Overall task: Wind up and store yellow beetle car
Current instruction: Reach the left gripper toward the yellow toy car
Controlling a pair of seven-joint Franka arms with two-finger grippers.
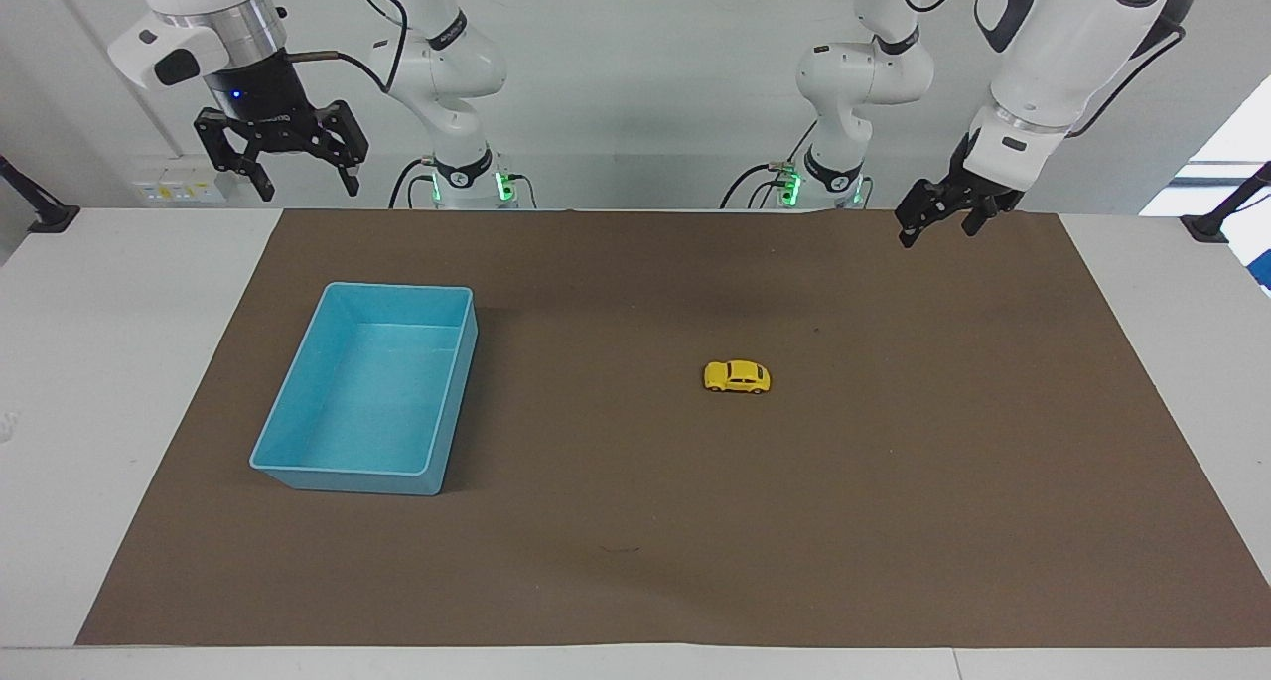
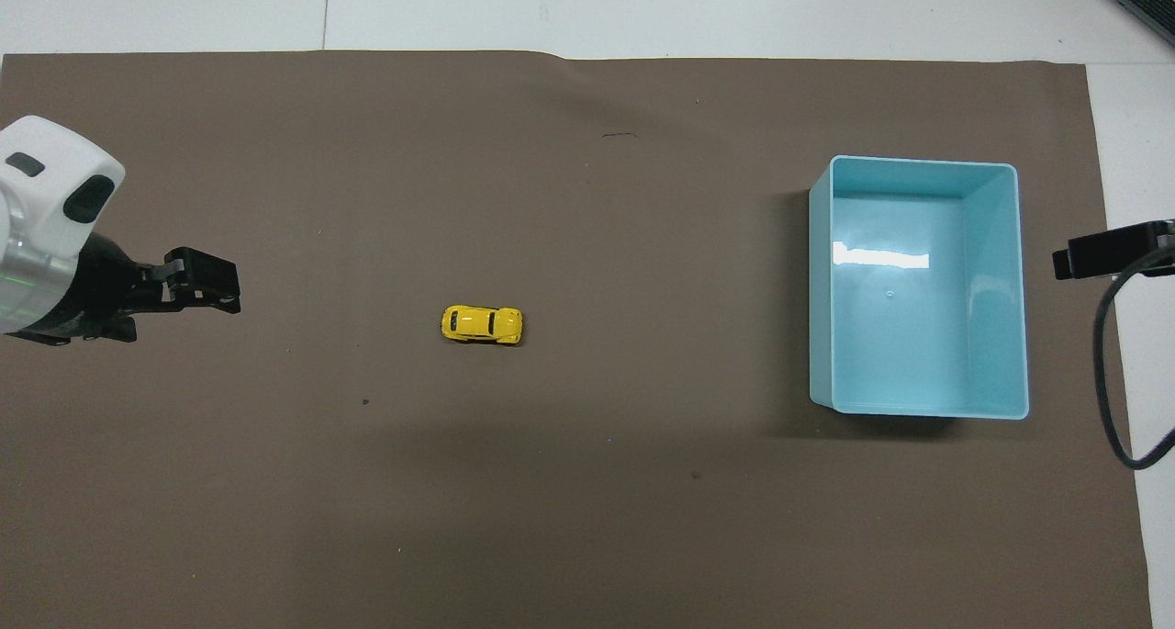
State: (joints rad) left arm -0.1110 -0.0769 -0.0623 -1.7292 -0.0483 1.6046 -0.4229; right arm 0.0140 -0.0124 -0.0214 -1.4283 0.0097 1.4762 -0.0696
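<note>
A: What is cut off or hard to read on my screens?

B: In the overhead view the right tool (image 2: 1088, 251) shows only as a dark tip at the frame edge, beside the bin; its cable loops out of frame below it. The left tool (image 2: 207, 280) appears side-on there, so I cannot read its finger gap from that view. Part of the left arm's white housing runs off the frame edge.

A: Tool states?

B: I read them from the facing view. The right tool (image 1: 281, 154) has its fingers spread wide and grips nothing; it hangs raised by the bin-side edge of the mat, at the right arm's end, and the arm waits. The left tool (image 1: 938, 221) is tilted, over the mat at the left arm's end. Its fingers look parted, with nothing between them, though it is seen at a slant.

A: Containers?

B: One blue bin (image 1: 298, 467) (image 2: 1021, 289), open-topped and rectangular, on the brown mat (image 1: 894, 521) toward the right arm's end of the counter (image 1: 99, 362). I see only a bare floor with a glare streak inside.

A: The car?

B: The car (image 1: 737, 376) (image 2: 482, 324) stands on its wheels on the mat, well apart from the bin and from both tools, toward the left arm's end.
</note>
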